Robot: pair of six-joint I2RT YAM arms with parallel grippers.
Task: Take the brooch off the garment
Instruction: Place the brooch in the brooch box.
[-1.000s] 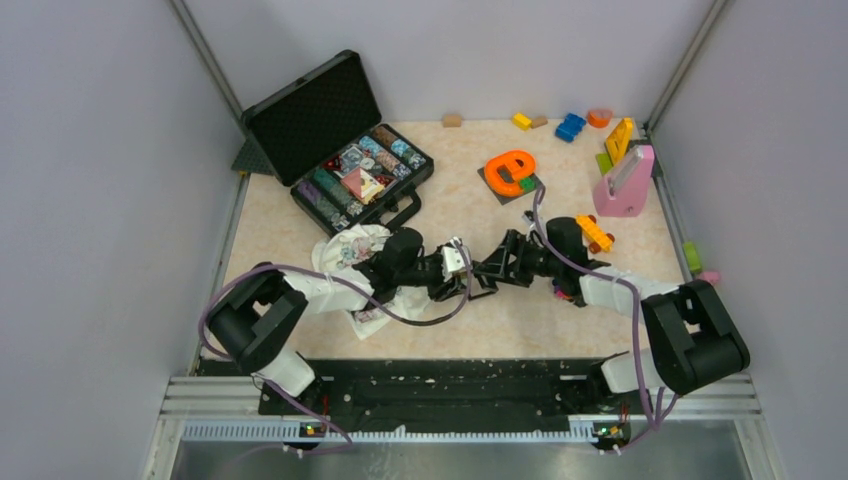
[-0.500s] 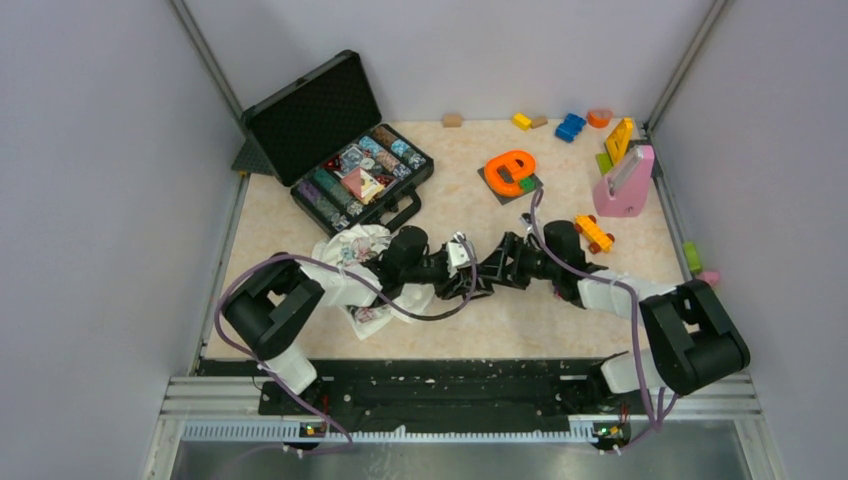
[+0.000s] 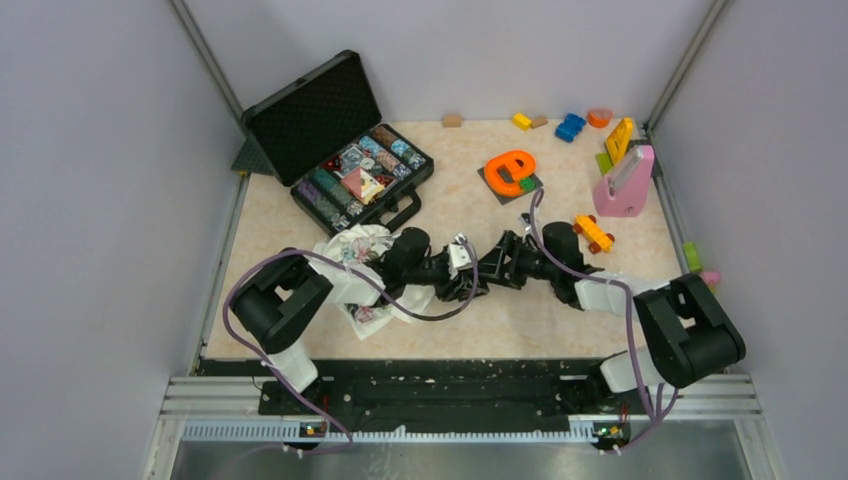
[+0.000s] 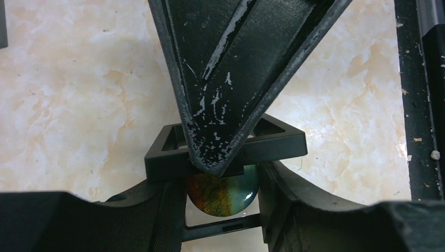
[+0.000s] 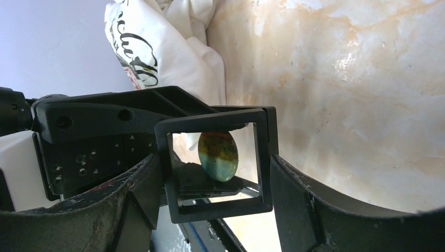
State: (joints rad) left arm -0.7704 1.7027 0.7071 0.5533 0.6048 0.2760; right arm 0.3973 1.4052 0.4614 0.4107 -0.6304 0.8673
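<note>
No flower-shaped brooch shows in any view. The garment (image 3: pixel 352 250), a white T-shirt with floral print and dark script, lies crumpled under my left arm and also shows in the right wrist view (image 5: pixel 157 52). My two grippers meet at the table's middle: the left gripper (image 3: pixel 458 280) and the right gripper (image 3: pixel 478 272). Between them is a black square frame (image 5: pixel 215 210) with an oval orange-green-blue stone (image 5: pixel 219 157) inside. My right gripper (image 5: pixel 215 194) is shut on the frame's two sides. My left gripper (image 4: pixel 223 210) is closed on the stone (image 4: pixel 223 197).
An open black case (image 3: pixel 350 170) of chips stands at the back left. An orange e-shaped toy (image 3: pixel 510 170), an orange toy car (image 3: pixel 594 233), a pink block (image 3: pixel 625 185) and several small blocks (image 3: pixel 570 126) lie at the back right.
My left arm's elbow has swung to the right and forward. Both grippers stay together at the middle and have hardly moved.
</note>
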